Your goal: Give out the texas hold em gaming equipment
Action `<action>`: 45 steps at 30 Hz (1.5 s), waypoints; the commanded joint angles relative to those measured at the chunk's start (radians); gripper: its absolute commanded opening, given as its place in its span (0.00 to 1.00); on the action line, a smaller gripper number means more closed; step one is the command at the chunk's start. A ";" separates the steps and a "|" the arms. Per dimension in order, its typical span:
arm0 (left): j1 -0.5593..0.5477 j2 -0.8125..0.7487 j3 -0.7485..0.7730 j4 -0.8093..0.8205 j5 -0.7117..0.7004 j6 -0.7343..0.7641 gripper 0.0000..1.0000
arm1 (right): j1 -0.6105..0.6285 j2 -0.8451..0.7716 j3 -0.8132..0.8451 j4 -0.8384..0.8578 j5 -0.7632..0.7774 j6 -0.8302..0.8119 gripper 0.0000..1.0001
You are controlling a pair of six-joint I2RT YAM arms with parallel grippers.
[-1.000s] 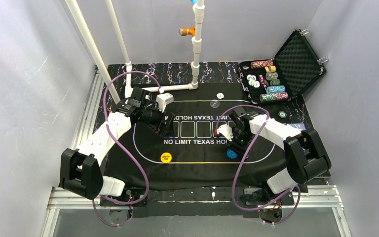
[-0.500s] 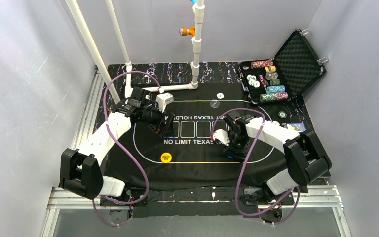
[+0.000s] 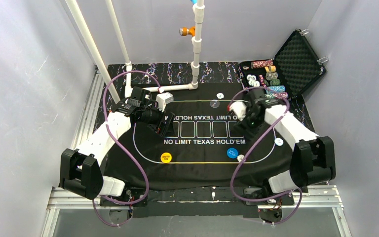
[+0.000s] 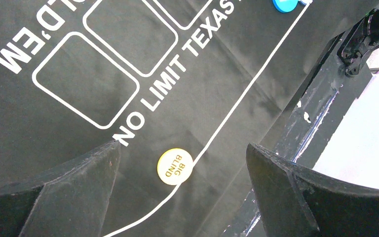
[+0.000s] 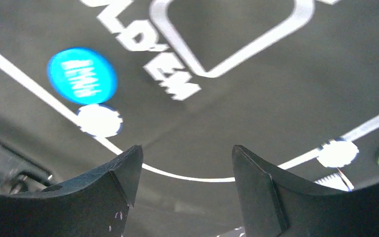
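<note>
My left gripper (image 4: 182,148) hangs open over the black mat (image 3: 197,148), holding nothing. The yellow disc (image 4: 175,166) lies flat on the mat in the gap between its fingers, just past the tips toward the near edge, touching neither.

My right gripper (image 5: 185,150) is also spread open and empty. The blue disc (image 5: 82,75) lies off its left finger, with a white chip (image 5: 99,120) just beside it on the white line. A second white chip (image 5: 337,153) lies off the right finger.

Beyond and to the right of that gripper stands the open case (image 3: 303,59), holding rows of stacked chips (image 3: 269,90).

A greenish blur at the right wrist view's right edge is cut off; I cannot tell what it is.
</note>
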 commanded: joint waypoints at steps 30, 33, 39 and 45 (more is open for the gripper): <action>0.008 -0.015 0.030 -0.017 0.026 0.005 0.98 | -0.583 0.418 0.311 0.207 -0.002 0.184 0.67; 0.010 -0.014 0.029 -0.017 0.027 0.004 0.98 | -0.583 0.438 0.319 0.213 -0.006 0.189 0.66; 0.011 -0.010 0.030 -0.017 0.030 0.004 0.98 | -0.591 0.477 0.331 0.222 0.012 0.189 0.67; 0.011 -0.005 0.031 -0.017 0.029 0.003 0.98 | -0.592 0.486 0.320 0.223 0.010 0.190 0.68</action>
